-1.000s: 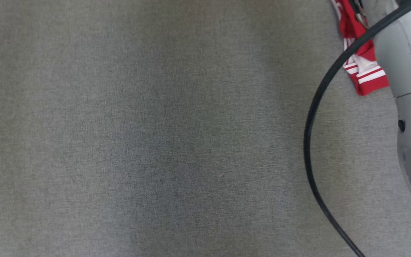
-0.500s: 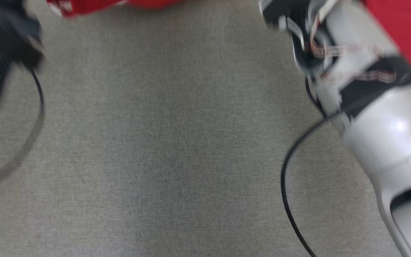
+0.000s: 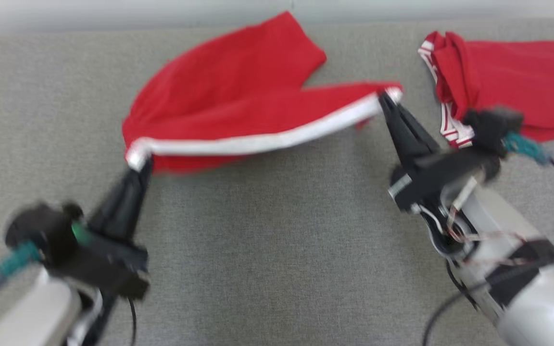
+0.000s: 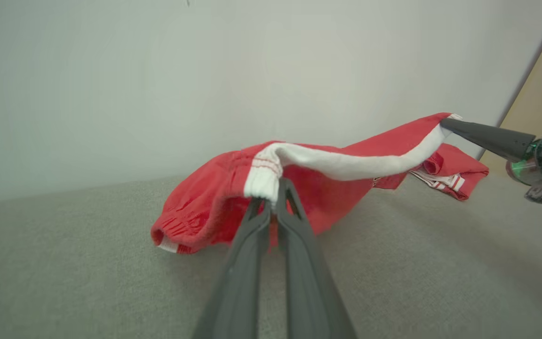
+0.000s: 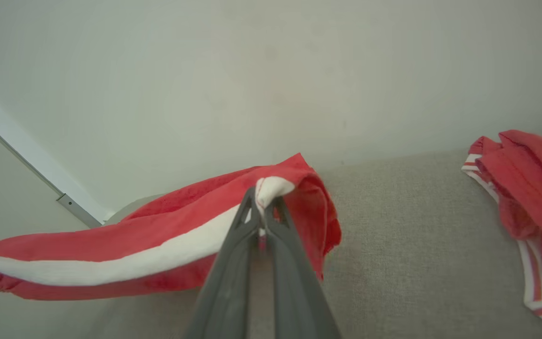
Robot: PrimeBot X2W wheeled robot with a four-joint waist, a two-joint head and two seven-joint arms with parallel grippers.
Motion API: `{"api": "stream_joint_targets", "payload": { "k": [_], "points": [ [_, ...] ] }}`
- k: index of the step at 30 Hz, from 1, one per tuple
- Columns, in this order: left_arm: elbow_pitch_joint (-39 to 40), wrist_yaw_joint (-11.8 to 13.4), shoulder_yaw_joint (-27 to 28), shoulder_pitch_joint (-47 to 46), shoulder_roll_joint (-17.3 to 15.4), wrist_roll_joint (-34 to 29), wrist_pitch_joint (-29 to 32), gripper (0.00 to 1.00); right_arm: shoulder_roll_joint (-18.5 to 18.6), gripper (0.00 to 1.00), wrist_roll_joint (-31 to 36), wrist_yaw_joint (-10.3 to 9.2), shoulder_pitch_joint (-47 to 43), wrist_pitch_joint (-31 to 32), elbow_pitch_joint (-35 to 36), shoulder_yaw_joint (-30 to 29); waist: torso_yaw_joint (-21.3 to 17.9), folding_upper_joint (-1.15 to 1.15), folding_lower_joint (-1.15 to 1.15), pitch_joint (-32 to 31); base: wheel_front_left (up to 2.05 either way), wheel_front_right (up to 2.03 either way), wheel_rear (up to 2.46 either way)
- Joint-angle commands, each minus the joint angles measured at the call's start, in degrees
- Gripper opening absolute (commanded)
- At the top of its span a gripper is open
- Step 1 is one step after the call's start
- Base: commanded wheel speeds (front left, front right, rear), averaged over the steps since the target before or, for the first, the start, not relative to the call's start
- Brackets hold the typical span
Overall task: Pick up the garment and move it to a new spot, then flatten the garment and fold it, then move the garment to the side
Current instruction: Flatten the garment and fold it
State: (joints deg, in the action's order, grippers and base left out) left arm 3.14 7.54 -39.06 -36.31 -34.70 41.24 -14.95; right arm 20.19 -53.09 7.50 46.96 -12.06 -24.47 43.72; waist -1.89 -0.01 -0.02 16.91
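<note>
The grey fabric surface (image 3: pixel 277 269) is seen nearest, with a pale forearm at each lower corner. Above these, the left gripper (image 3: pixel 138 161) is clamped on one end of the white side stripe of the garment (image 3: pixel 229 91). The right gripper (image 3: pixel 388 98) is pinched tight on the other end. In each wrist view the stripe's end is seen nipped between the dark fingertips (image 4: pixel 257 214).

The stripe is pulled into a long, slightly sagging line between the two grippers and is held up off the surface. It is a wide flat strip, with fine red stitching near the left end. Behind it the red body of the garment is draped down and back, wrinkled, with its far part resting on the surface near the back edge. The gathered waistband with the end of the other white stripe is seen low on the left side.

Farther right, a second red garment (image 3: pixel 512 81) with white stripes is left folded on the surface, just beyond the right gripper. A pale wall (image 4: pixel 158 70) is seen behind everything.
</note>
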Motion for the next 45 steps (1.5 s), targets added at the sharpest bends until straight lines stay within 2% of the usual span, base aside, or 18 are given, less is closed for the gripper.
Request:
{"api": "stream_joint_targets", "payload": {
  "k": [1,6,9,14,22,30,37,45],
  "points": [
    [1.14,0.51,1.05,4.5,0.92,-1.23,-0.3,0.0,1.68,0.0,0.58,-0.02,-3.78,0.09,1.75,-1.16,0.55,0.01,0.02,-1.94,0.0,0.0,0.0],
    [1.99,0.26,3.92,16.87,6.13,-4.22,-0.28,0.0,3.06,0.0,3.5,-0.01,-15.7,1.87,7.33,-5.64,0.35,0.01,0.02,-4.95,0.0,0.0,0.0],
    [1.6,-0.42,4.26,19.87,7.5,-6.33,-0.28,0.0,2.98,0.0,4.2,-0.01,-19.87,2.7,9.54,-7.73,0.51,0.01,0.02,-6.06,0.0,0.0,0.0],
    [-0.43,-2.32,6.34,26.92,11.84,-10.46,-0.28,0.0,2.96,0.0,7.32,-0.01,-31.13,7.2,15.23,-13.15,0.82,0.01,0.02,-9.4,0.0,0.0,0.0],
    [-1.71,-3.28,9.67,34.35,15.6,-14.43,-0.27,0.0,2.43,0.0,11.44,-0.02,-42.17,14.16,21.74,-18.52,1.18,0.01,0.02,-12.41,0.0,0.0,0.0],
    [-1.31,-4.82,14.23,42.37,18.54,-17.89,-0.28,0.0,1.53,0.0,11.69,-0.01,-53.89,22.33,30.22,-23.86,2.21,0.01,0.02,-14.34,0.0,0.0,0.0],
    [-2.02,-7.47,17.09,43.8,20.91,-19.9,-0.28,0.0,-0.93,0.0,12.88,-0.01,-55.83,25.94,34.56,-25.6,2.67,0.01,0.02,-14.58,0.0,0.0,0.0],
    [-2.13,-10.29,20.51,40.01,21.83,-22.36,-0.28,0.0,-3.53,0.0,14.85,-0.01,-47.41,24.2,33.71,-24.16,2.49,0.01,0.02,-14.87,0.0,0.0,0.0]
  ]
}}
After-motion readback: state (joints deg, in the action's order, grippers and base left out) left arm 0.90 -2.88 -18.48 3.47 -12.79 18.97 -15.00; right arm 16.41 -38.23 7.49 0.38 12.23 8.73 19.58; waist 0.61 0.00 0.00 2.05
